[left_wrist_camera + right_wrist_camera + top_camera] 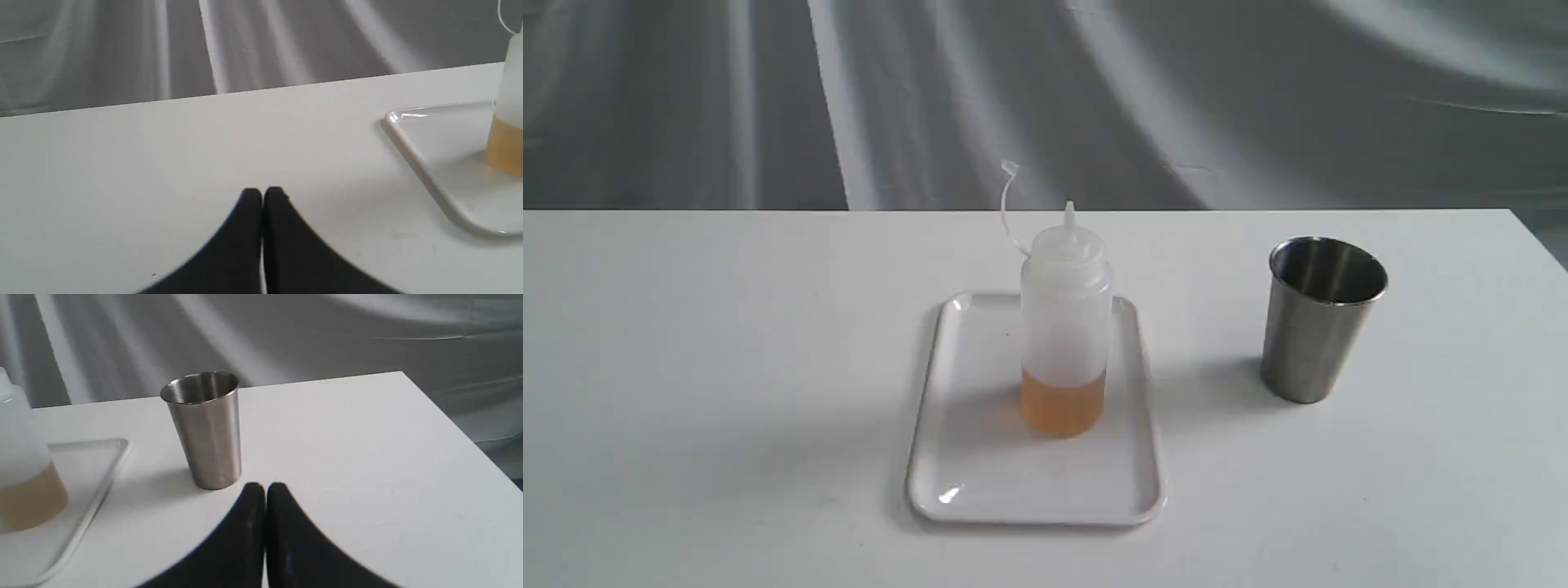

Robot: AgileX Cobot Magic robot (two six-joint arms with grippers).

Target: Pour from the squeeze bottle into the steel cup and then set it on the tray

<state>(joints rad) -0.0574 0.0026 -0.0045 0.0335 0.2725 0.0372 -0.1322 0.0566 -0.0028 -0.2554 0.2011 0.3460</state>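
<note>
The squeeze bottle point(1066, 327) stands upright on the white tray point(980, 482) at the table's middle, with orange-amber liquid low in it and its cap strap curling up behind. The steel cup point(1319, 318) stands upright on the table to the tray's right. Neither arm shows in the exterior view. In the left wrist view my left gripper point(262, 194) is shut with nothing in it, well apart from the tray point(425, 171) and the bottle point(508, 122). In the right wrist view my right gripper point(265, 489) is shut and empty, well short of the cup point(206, 428).
The white table point(727, 367) ends at a far edge before a grey draped cloth point(1176, 98). Its right corner point(402, 373) lies beyond the cup in the right wrist view.
</note>
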